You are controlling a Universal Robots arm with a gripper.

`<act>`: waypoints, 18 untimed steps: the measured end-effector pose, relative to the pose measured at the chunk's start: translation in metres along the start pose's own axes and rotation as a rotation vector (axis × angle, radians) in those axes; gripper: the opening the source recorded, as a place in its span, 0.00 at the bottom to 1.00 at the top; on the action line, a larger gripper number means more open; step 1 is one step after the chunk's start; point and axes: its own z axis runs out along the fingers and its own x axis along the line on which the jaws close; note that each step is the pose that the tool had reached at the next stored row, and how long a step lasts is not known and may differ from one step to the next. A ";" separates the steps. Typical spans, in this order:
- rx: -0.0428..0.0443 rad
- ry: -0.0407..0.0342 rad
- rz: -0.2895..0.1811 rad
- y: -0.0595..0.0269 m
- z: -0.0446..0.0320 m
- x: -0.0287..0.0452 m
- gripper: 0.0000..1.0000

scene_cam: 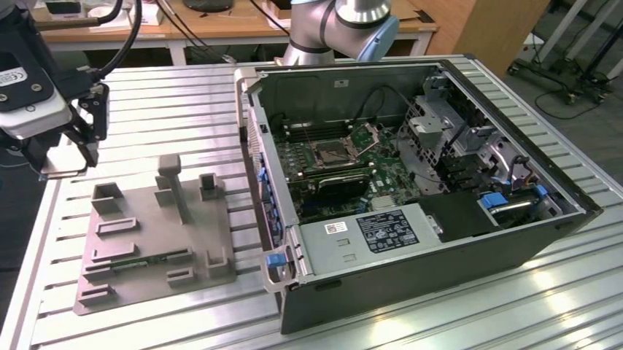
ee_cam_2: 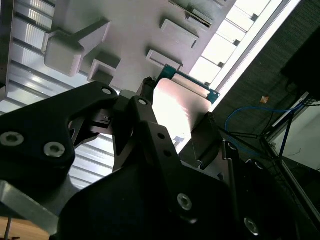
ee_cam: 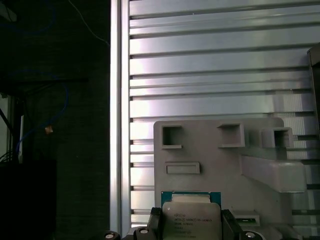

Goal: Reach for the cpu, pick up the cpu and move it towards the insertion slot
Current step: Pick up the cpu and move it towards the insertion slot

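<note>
1 gripper (scene_cam: 70, 162) w/ cpu (ee_cam: 191, 222) clamped, nr grey fixture (scene_cam: 146, 211)

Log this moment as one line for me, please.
gripper shut on chip | chip near grey fixture | socket in open case, not reached

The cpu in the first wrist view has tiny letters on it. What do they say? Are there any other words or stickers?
cpu: rows of tiny print on its metal face, "Intel" among them, the rest too small to read.
Dark label on the silver box: too small to read.
Small white label beside it: too small to read.
White sticker on the wrist housing: a CE mark, the rest too blurred to read.
Little here can be quoted.
</note>
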 end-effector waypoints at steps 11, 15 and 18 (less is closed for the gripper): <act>0.0000 -0.0001 0.000 0.0005 -0.0068 0.0000 0.54; 0.0000 0.0000 0.000 0.0008 -0.0108 0.0000 0.54; 0.0000 0.0000 0.000 0.0011 -0.0146 0.0001 0.54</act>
